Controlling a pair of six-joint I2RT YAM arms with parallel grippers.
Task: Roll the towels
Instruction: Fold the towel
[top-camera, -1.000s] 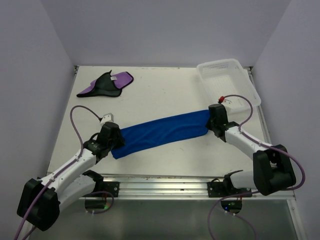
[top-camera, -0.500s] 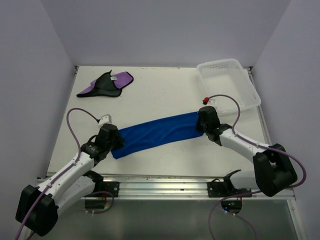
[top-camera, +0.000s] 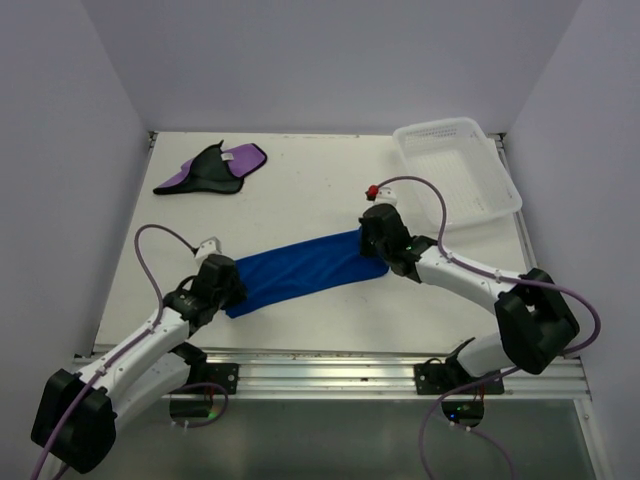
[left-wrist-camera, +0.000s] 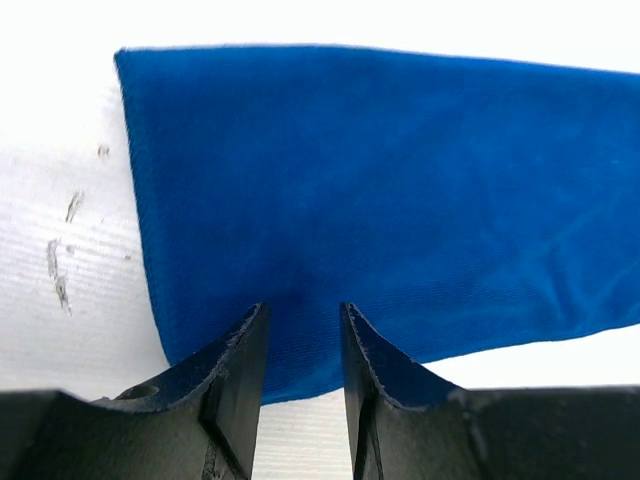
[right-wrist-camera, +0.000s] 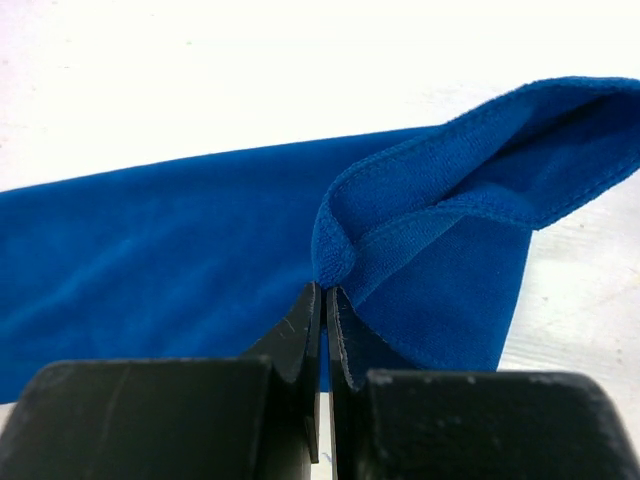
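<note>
Our R claw (right-wrist-camera: 322, 292) is clenching a folded-over end of the plain bright blue soft towel (top-camera: 300, 272), which is lying stretched across the white desk (top-camera: 330, 190). Our L claw (left-wrist-camera: 300, 315) is sitting released, w/ fingers apart over the towel's other end.

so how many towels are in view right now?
2. The blue towel lies stretched out at centre; the purple towel, black side showing, lies crumpled at far left. None shows in the basket.
</note>
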